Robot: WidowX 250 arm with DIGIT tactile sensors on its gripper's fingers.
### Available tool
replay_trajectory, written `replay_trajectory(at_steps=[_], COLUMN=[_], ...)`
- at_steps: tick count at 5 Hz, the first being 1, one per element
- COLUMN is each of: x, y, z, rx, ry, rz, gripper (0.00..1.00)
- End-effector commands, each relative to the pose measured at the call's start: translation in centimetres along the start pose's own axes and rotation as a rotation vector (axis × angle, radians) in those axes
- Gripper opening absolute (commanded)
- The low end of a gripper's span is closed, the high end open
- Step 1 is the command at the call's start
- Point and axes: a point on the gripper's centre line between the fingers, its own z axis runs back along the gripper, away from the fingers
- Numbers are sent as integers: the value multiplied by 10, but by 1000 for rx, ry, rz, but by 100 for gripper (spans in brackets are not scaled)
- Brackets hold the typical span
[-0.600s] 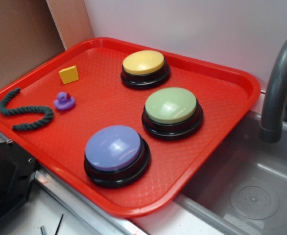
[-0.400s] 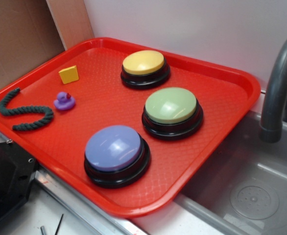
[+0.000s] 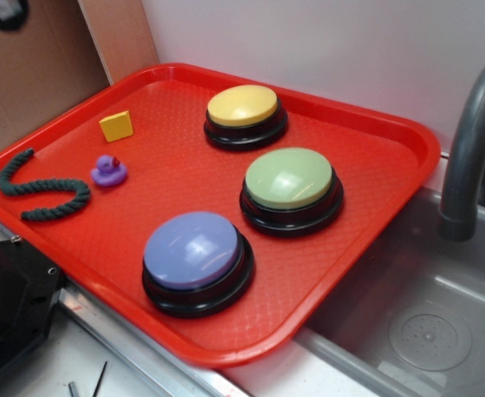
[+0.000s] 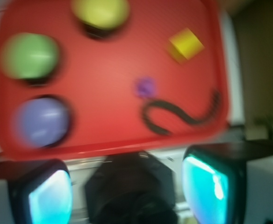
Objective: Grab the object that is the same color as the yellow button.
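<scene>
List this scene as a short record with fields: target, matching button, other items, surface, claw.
target: yellow block, lying free near the tray's far left corner
matching button: yellow button, at the back of the tray
other items: green button, purple-blue button, purple duck, dark rope
surface: red tray, beside a sink
claw: fingers apart, holding nothing, high above the tray's near edge

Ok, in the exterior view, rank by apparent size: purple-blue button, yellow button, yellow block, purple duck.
1. Purple-blue button, though it sits nearest the camera.
2. Yellow button, probably a similar real size, just farther back.
3. Yellow block and purple duck: too alike to rank.
</scene>
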Motion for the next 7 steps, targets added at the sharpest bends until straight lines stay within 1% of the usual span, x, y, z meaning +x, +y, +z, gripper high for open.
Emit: replay_trajectory(at_steps=[1,2,5,6,7], x=[73,71,71,87,97], y=[47,62,62,59,60], z=[-28,-31,-31,-55,-72], rx=[62,10,10,-48,-50], ry=[-162,-256,-256,-237,-269], rz=[507,774,774,742,802], gripper=[100,100,100,100,100])
